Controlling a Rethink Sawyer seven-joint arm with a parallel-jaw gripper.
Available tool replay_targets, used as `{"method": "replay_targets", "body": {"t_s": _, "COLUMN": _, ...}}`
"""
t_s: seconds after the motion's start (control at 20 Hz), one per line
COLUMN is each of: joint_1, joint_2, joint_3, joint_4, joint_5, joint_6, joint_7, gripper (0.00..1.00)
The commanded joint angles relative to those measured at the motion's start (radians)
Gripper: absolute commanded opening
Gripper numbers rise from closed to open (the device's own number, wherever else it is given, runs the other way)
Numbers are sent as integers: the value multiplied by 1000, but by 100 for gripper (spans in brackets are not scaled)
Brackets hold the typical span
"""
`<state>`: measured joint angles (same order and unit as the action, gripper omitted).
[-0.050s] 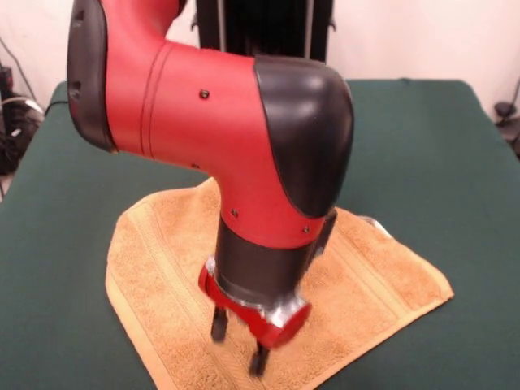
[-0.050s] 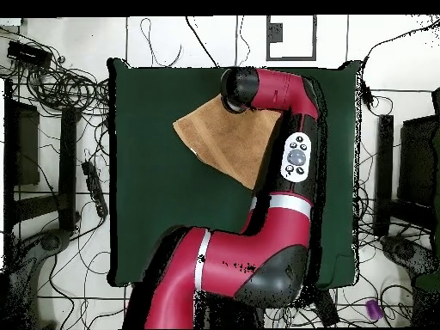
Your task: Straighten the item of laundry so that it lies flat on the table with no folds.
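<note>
While my gripper hangs with fingers spread, empty, just above the towel, that cloth lies directly beneath me on the table, spread diagonally, its near edge just beside my fingertips.

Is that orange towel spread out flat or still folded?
Mostly spread: the towel lies open on the table, with no clear fold showing. The arm hides its middle, so I cannot tell there.
</note>
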<state>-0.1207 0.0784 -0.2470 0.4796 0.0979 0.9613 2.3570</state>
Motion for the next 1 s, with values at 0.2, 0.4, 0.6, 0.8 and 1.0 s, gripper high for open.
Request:
{"method": "replay_targets", "body": {"t_s": 0.2, "joint_1": -19, "joint_2": -175, "joint_3": 63, "joint_4": 238, "joint_5": -19, "joint_6": 362, "joint_7": -215, "gripper": 100}}
{"method": "replay_targets", "body": {"t_s": 0.4, "joint_1": -21, "joint_2": -206, "joint_3": 76, "joint_4": 264, "joint_5": -32, "joint_6": 367, "joint_7": -225, "gripper": 100}}
{"method": "replay_targets", "body": {"t_s": 0.6, "joint_1": -11, "joint_2": -268, "joint_3": 88, "joint_4": 364, "joint_5": -25, "joint_6": 350, "joint_7": -196, "gripper": 100}}
{"method": "replay_targets", "body": {"t_s": 0.8, "joint_1": 10, "joint_2": -380, "joint_3": 87, "joint_4": 553, "joint_5": -15, "joint_6": 269, "joint_7": -136, "gripper": 100}}
{"method": "replay_targets", "body": {"t_s": 1.0, "joint_1": 30, "joint_2": -507, "joint_3": 70, "joint_4": 765, "joint_5": -11, "joint_6": 187, "joint_7": -80, "gripper": 100}}
